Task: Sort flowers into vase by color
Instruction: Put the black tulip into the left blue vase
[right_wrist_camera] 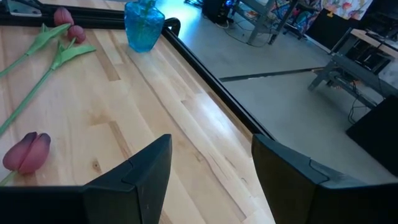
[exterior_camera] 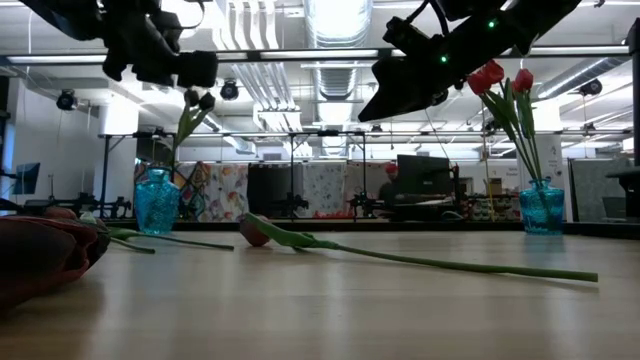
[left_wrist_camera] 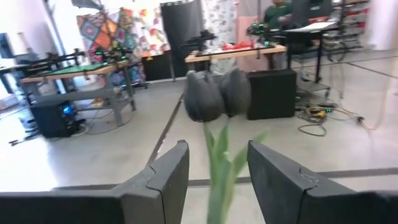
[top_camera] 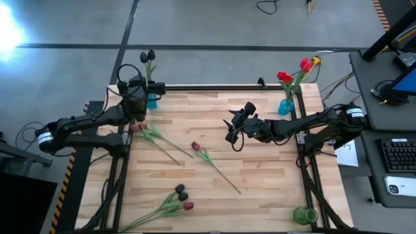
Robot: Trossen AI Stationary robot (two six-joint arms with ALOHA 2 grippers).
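black tulips (top_camera: pixel 149 56): we see two dark heads standing in the left blue vase (top_camera: pixel 151 101) at the table's far left corner. In the left wrist view the heads (left_wrist_camera: pixel 216 93) sit just beyond the fingers, with the green stem (left_wrist_camera: pixel 219 174) running down between them.
red tulips in vase (top_camera: pixel 286 78): we count about three red heads in the right blue vase (top_camera: pixel 286 106) at the far right corner.
loose tulips, middle: a maroon one (top_camera: pixel 195 147) lies mid-table, stem pointing toward the near right. A pair of reddish heads (top_camera: pixel 138 128) lies near the left edge, just beside the left arm.
loose tulips, near edge: a bunch of two dark heads (top_camera: pixel 180 192) and one red (top_camera: pixel 188 206), stems trailing to the near left.
left gripper (top_camera: pixel 153 86): over the left blue vase. Fingers (left_wrist_camera: pixel 169 177) spread, stem in the gap; we can't see either pad touching it.
right gripper (top_camera: pixel 230 132): hovering above the table's middle right, apart from every flower. Fingers (right_wrist_camera: pixel 145 171) spread, nothing between them.
table (top_camera: pixel 260 175): light wood planks.
green vase (top_camera: pixel 304 215): sits at the near right corner.
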